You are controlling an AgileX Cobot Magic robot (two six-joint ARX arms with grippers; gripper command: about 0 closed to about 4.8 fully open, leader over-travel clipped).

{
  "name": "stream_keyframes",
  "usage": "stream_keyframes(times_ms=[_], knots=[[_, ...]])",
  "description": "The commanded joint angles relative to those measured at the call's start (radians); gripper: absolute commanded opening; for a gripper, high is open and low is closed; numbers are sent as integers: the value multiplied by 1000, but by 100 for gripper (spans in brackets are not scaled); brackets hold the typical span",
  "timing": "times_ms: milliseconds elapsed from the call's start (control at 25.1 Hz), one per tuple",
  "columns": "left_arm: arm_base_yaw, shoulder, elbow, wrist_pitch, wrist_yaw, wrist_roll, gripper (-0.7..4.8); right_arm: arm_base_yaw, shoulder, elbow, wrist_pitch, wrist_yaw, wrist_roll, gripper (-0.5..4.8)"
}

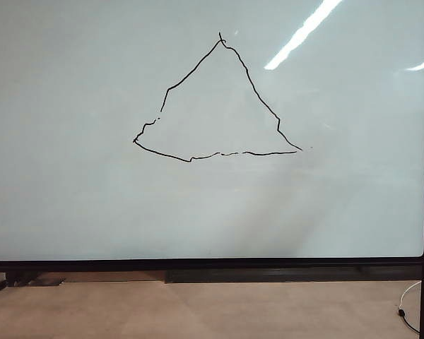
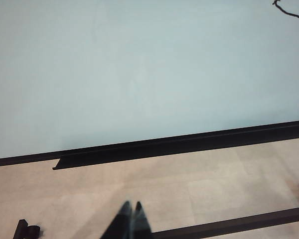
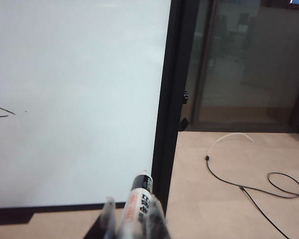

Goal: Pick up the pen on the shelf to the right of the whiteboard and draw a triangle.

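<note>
Both tools back from whiteboard [image 1: 71, 198] edge: left tool [image 2: 131, 206], right tool [image 3: 132, 211]

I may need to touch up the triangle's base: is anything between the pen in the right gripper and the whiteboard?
Nothing visible. The right gripper is shut on the pen, its tip pointing toward the bare whiteboard near its right frame. The triangle has small gaps in its left side and base. The left gripper is shut, low, clear of the board.

Closed left pincer [image 2: 131, 205] below whiteboard [image 2: 139, 69]
</note>
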Motion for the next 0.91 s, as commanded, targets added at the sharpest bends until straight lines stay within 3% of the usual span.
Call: stream_keyframes(times_ms=[40, 318, 915], knots=[[0, 0, 2, -5, 1, 1, -5, -85, 0, -37, 149, -146, 66, -5], [0, 0, 2, -5, 1, 1, -5, -236, 0, -45, 200, -363, 122, -5], [0, 0, 2, -5, 1, 1, -5, -254, 0, -45, 197, -336, 176, -6]])
